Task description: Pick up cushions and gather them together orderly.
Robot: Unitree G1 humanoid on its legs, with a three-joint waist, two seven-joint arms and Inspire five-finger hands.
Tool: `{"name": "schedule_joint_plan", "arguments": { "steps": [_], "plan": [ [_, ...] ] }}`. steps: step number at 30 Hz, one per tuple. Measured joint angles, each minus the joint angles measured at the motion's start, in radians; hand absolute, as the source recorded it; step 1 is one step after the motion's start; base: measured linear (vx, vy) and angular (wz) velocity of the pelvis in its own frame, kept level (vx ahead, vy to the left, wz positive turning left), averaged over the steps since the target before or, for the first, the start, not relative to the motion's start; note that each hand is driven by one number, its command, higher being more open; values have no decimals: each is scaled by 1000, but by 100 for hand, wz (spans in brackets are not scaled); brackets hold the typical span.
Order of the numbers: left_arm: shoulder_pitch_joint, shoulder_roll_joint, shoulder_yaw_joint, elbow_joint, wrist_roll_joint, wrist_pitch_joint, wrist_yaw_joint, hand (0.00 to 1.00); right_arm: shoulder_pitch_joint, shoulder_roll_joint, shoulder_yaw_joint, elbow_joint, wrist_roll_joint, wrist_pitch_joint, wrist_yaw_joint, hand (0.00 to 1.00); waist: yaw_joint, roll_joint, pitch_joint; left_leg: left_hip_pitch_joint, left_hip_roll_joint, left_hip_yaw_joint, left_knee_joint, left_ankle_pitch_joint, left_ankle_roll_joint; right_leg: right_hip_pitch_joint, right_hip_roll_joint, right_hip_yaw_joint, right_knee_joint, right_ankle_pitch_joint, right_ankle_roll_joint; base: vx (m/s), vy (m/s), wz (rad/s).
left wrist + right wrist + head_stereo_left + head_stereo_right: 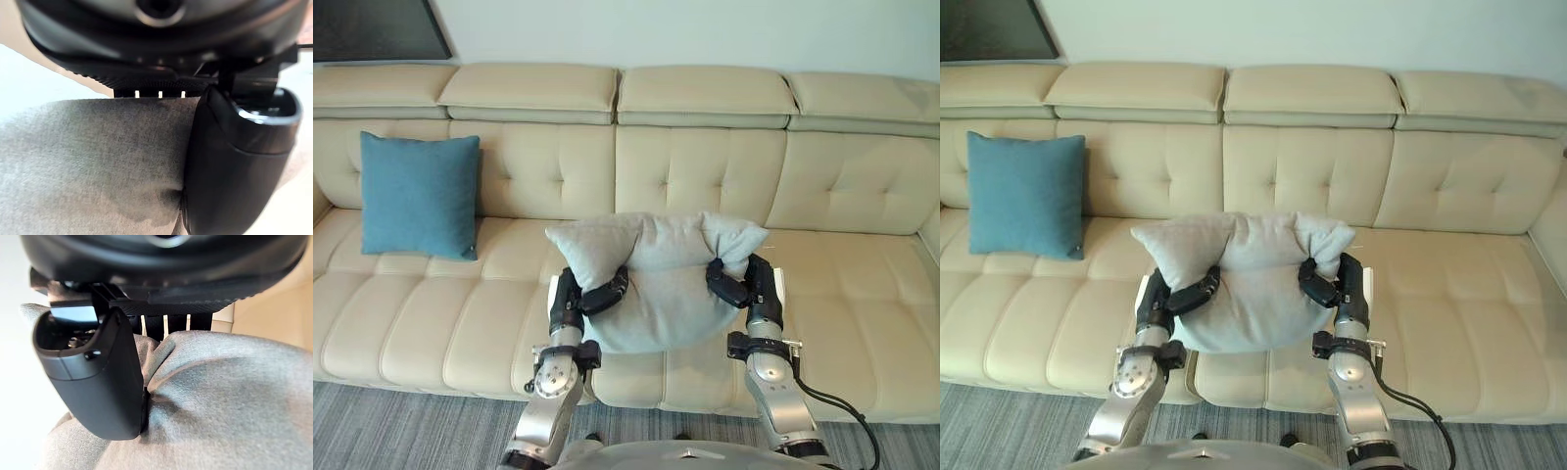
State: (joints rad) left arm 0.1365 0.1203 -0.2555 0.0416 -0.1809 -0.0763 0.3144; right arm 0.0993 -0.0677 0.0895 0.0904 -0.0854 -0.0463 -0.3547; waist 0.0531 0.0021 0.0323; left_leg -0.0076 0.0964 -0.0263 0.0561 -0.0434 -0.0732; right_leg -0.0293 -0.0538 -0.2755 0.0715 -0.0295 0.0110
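Left eye view showed the grey cushion (656, 284) held between the two hands in front of the middle of the sofa (862, 284). Its top corners flared outward above the grip, and its rounded lower edge hung over the front of the seat. Whether it touched the seat could not be told.

The left hand (592, 297) was clamped on the cushion's left side, with dark fingers curled across the front of the fabric. The right hand (736, 284) gripped the right side the same way, and the cloth bunched inward under both. Each wrist view had that hand's thumb (230, 166) pressed into the grey weave, which folded and creased against it.

A blue cushion (419, 194) stood upright at the left end of the sofa, well apart from the held one. It leaned against the tufted backrest with its bottom edge on the seat. The sofa was cream, with four padded head sections along the top and a quilted seat.

Grey carpet (401, 426) ran along the floor below the sofa's front. Behind the sofa rose a pale wall (705, 29), and a dark panel (377, 27) sat at its upper left corner.
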Motion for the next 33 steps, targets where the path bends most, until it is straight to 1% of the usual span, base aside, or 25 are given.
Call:
{"name": "schedule_joint_plan", "arguments": {
  "steps": [4, 6, 8, 10, 11, 14, 15, 16, 18, 19, 20, 21, 22, 23, 24, 27, 30, 33],
  "plan": [
    [-89, 42, 2, 0, 32, -1, 51, 0, -102, -2, 27, 14, -14, 2, -52, 0, 0, 0, 0, -22, 4, -4, -22, 28, -1, -9, 12, -3, -51, 39, -10, -80, 0, 1],
    [-153, 56, 10, 1, 36, -3, 88, 0, -207, -6, 36, 50, -41, 2, -88, 0, 2, -1, 3, -72, 12, -3, -26, 41, -13, -43, 25, 0, -94, 82, -21, -124, -25, -10],
    [-214, 66, 22, 16, 37, -3, 118, 0, -314, -11, 49, 115, -41, 3, -117, 0, 4, -7, 15, -112, 19, 5, -32, 53, -21, -76, 37, 7, -128, 121, -31, -120, -36, -16],
    [-299, 74, 44, 57, 38, -3, 152, 0, -414, -11, 62, 170, -41, 6, -140, 0, 11, -16, 72, -132, 26, 16, -33, 61, -28, -92, 43, 17, -155, 155, -41, -151, -38, -19],
    [-326, 75, 44, 71, 39, -3, 167, 0, -436, -12, 65, 179, -41, 7, -151, 0, 17, -19, 79, -150, 28, 18, -33, 65, -30, -112, 44, 20, -155, 162, -44, -188, -37, -17],
    [-450, 90, 47, 128, 55, -3, 218, 0, -545, -13, 66, 217, -41, 24, -185, 0, 38, -32, 145, -224, 37, 27, -26, 86, -40, -190, 52, 30, -151, 192, -56, -136, -39, -14],
    [-471, 93, 47, 139, 56, -3, 226, 0, -562, -14, 66, 222, -41, 28, -191, 0, 42, -35, 154, -238, 39, 32, -21, 87, -41, -208, 53, 33, -146, 194, -58, -139, -42, -28],
    [-518, 98, 52, 160, 56, -2, 247, 0, -598, -13, 66, 231, -41, 35, -202, 0, 53, -38, 175, -277, 45, 43, -1, 88, -44, -256, 55, 44, -120, 196, -59, -80, -22, -24],
    [-561, 100, 60, 185, 56, -2, 261, 0, -625, -12, 66, 237, -41, 42, -213, 0, 54, -38, 189, -313, 48, 49, 17, 88, -44, -297, 55, 49, -97, 196, -60, -38, -17, -23],
    [-623, 105, 66, 219, 56, -2, 277, 0, -657, -11, 63, 240, -40, 48, -230, 0, 56, -40, 204, -350, 52, 62, 35, 88, -45, -345, 54, 59, -68, 196, -60, -17, -16, -22],
    [-637, 105, 66, 228, 56, -2, 279, 0, -662, -11, 62, 240, -40, 48, -235, 0, 56, -41, 204, -359, 53, 64, 39, 88, -45, -356, 54, 60, -62, 196, -60, -8, -11, -23],
    [-683, 106, 66, 253, 56, -2, 287, 100, -683, -9, 54, 240, -39, 48, -249, 0, 56, -40, 209, -383, 53, 68, 50, 88, -45, -385, 51, 63, -48, 195, -60, 0, -6, -11],
    [-711, 107, 65, 267, 56, -2, 290, 100, -695, -8, 48, 241, -39, 48, -260, 100, 56, -41, 212, -397, 53, 69, 57, 88, -45, -398, 51, 64, -42, 195, -60, 9, -10, -12],
    [-749, 108, 64, 284, 56, -2, 291, 100, -716, -9, 39, 242, -39, 48, -275, 100, 55, -41, 222, -408, 53, 71, 65, 88, -45, -412, 50, 66, -32, 195, -60, 6, -10, -8],
    [-810, 111, 63, 310, 56, -2, 294, 100, -750, -9, 20, 244, -39, 48, -297, 100, 53, -42, 241, -425, 54, 71, 79, 88, -45, -428, 49, 67, -24, 195, -60, 5, -11, -6],
    [-934, 121, 59, 373, 55, -3, 314, 100, -827, -8, -2, 260, -39, 48, -356, 100, 49, -47, 266, -481, 58, 72, 104, 88, -46, -480, 50, 68, -9, 198, -64, -2, -11, -6],
    [-987, 124, 78, 410, 55, -3, 333, 100, -852, 2, -23, 272, -38, 48, -387, 100, 48, -47, 284, -497, 61, 71, 107, 89, -47, -497, 53, 68, -7, 202, -68, 19, 0, -2],
    [-1032, 141, 105, 453, 54, -3, 343, 100, -882, 10, -30, 297, -36, 47, -399, 100, 44, -48, 294, -515, 63, 71, 105, 91, -51, -516, 56, 68, -8, 204, -70, 52, 2, -2]
  ]
}}
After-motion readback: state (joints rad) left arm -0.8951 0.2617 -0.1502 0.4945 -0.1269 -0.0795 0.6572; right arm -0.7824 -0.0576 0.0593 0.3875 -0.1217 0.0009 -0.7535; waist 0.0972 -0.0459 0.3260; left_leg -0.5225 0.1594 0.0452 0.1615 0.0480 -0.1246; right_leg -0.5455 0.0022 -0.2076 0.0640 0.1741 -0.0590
